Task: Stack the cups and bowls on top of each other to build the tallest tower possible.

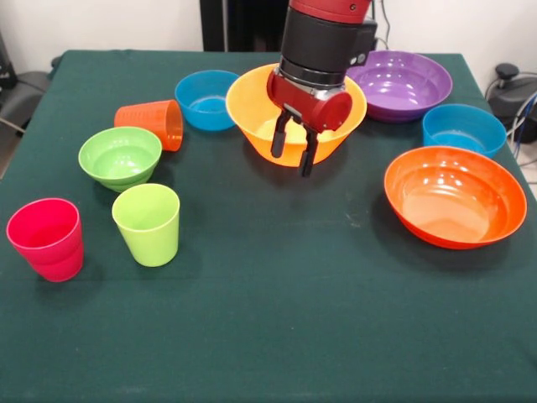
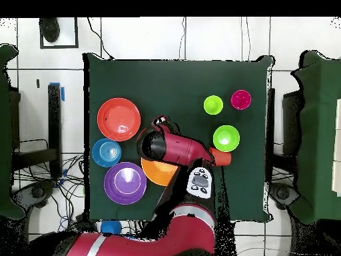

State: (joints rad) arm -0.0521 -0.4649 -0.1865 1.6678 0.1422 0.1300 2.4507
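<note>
gripper: the gripper [image 1: 293,145] hangs from the red and black arm [image 2: 180,148] in front of the yellow-orange bowl's near wall; its two dark fingers [image 1: 277,134] stand apart with nothing between them.
yellow-orange bowl: the yellow-orange bowl [image 1: 252,105] sits upright on the table [image 1: 268,319], at 12 o'clock from the table's centre in the front view.
blue bowls: one small blue bowl [image 1: 205,99] lies just at 9 o'clock of the yellow-orange bowl; the other blue bowl [image 1: 463,128] is at 3 o'clock, near the right edge.
purple bowl: the purple bowl [image 1: 403,82] is at 2 o'clock, behind the right-hand blue one.
red-orange bowl: the red-orange bowl [image 1: 455,195] lies at 4 o'clock of the gripper.
orange cup: the orange cup [image 1: 153,122] lies on its side, mouth toward the right.
green bowl: the green bowl [image 1: 120,156] sits just in front of the orange cup.
lime cup: the lime cup [image 1: 147,223] stands upright at 8 o'clock.
pink-red cup: the pink-red cup [image 1: 47,238] stands upright, farthest left.
stack: every piece stands alone on the table.
</note>
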